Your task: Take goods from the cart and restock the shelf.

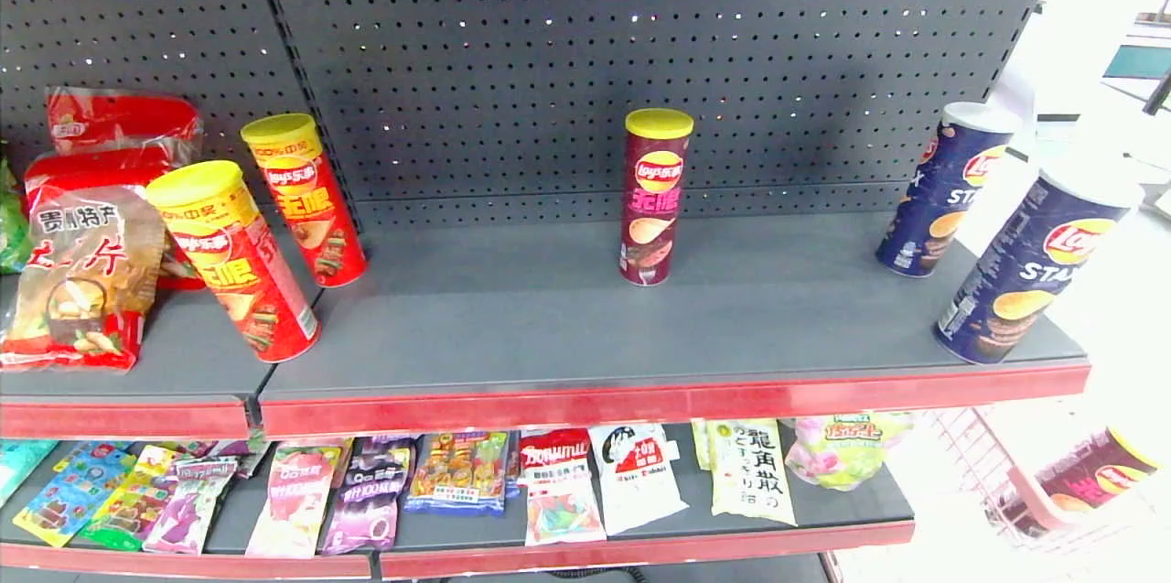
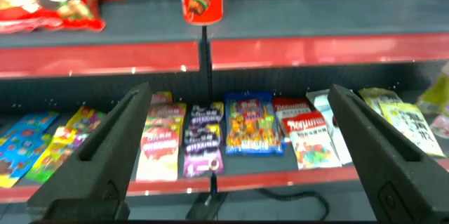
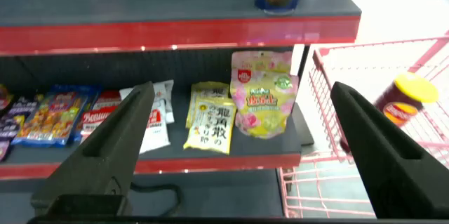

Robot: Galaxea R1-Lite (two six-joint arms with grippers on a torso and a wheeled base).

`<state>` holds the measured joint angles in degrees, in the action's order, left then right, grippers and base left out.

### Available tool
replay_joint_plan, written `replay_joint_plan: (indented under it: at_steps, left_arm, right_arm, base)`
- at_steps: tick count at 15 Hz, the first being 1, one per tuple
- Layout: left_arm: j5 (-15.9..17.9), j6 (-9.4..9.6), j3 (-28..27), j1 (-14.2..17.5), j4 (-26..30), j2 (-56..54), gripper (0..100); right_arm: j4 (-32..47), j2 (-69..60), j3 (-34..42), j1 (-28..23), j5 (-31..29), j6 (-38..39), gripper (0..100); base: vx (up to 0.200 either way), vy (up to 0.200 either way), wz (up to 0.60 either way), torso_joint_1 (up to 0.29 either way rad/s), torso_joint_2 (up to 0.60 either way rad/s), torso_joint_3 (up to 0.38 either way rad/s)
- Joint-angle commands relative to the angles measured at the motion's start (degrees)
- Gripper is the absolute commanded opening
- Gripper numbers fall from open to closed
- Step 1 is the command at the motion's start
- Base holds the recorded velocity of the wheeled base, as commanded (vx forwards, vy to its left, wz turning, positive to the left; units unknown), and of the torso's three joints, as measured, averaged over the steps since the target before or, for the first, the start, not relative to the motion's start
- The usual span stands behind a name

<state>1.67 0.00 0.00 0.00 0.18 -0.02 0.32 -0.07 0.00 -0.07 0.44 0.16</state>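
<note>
Can [image 1: 1093, 476] leans in cart [image 1: 1029, 491]; long axis slanted, lid [image 1: 1137, 448] rightward.

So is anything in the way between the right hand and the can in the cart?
Only the wire side of the pink cart: the can lies inside, beyond the open right hand. Nothing else visible.
</note>
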Motion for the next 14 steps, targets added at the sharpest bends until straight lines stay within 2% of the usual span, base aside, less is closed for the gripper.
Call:
replay_joint_plan:
  at_steps: [1, 5, 14]
  left_arm:
    - [0.0, 0.0, 0.0, 0.0, -0.01, 0.02, 100]
    - [0.0, 0.18, 0.0, 0.0, -0.01, 0.02, 100]
    - [0.0, 0.26, 0.0, 0.0, -0.01, 0.02, 100]
  right_arm:
    - [-0.05, 0.07, 0.0, -0.01, 0.0, -0.07, 100]
    - [0.03, 0.07, 0.0, -0.01, 0.09, -0.07, 100]
    - [0.03, 0.07, -0.09, -0.01, 0.53, -0.07, 100]
  base:
    - [0.0, 0.0, 0.0, 0.0, 0.0, 0.0]
    - [0.0, 0.0, 0.0, 0.0, 0.0, 0.0]
    - [0.0, -0.2, 0.0, 0.003, 0.0, 0.002]
